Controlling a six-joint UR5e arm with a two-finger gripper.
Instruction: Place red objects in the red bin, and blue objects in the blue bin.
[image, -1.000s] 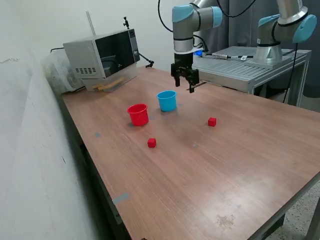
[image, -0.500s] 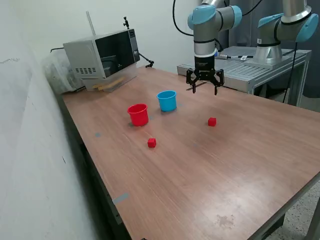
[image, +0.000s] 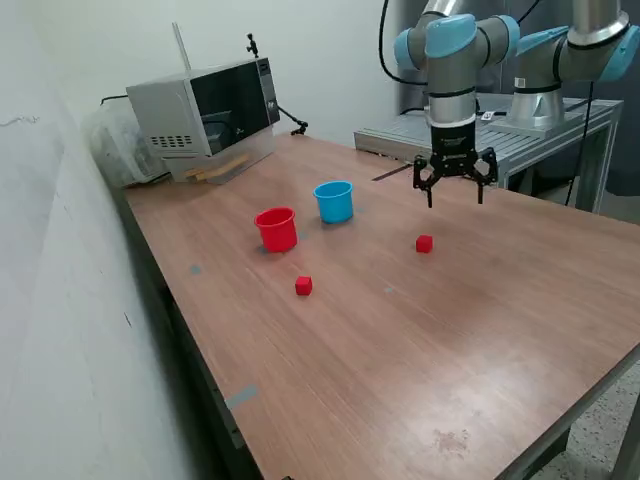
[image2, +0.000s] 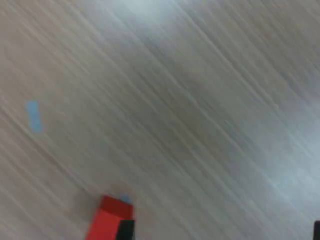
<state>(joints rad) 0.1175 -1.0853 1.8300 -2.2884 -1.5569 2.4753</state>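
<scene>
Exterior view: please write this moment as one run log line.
hand: open, empty, above table | red cubes: on table | red cup, blue cup: upright

The table (image: 480, 330) is brown with a wood grain pattern. The two small cubes (image: 424, 243) (image: 303, 286) are bright red, and one cup (image: 276, 229) is red too. The other cup (image: 334, 201) is sky blue. The gripper (image: 454, 193) is black.

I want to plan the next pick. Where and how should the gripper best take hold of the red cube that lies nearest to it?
Probably from straight above: the red cube sits flat on the bare table, nothing crowding it. Close the fingers on two opposite vertical faces, aligned square to them.
</scene>
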